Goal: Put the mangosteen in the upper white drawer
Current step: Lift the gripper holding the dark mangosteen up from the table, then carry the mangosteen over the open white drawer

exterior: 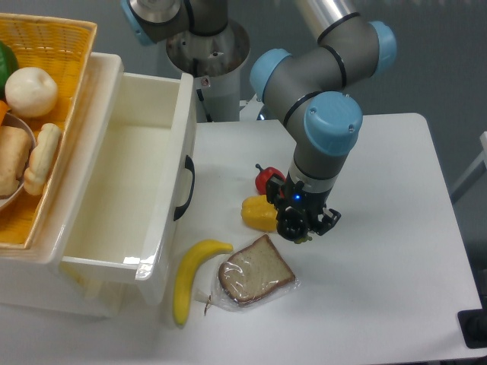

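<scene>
White table [380, 289], no legible writing.

A robotics lab, by the look of it: a grey-and-blue industrial arm [319, 91] mounted at a plain white tabletop [380, 251], toy food laid out, bare grey wall [449, 53] behind.

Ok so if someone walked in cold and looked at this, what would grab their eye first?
Probably the grey and blue arm reaching down mid-table, its end effector low beside the yellow pepper and the red pepper. Next, the upper white drawer pulled open on the left. Below it lie a banana and wrapped bread.
</scene>
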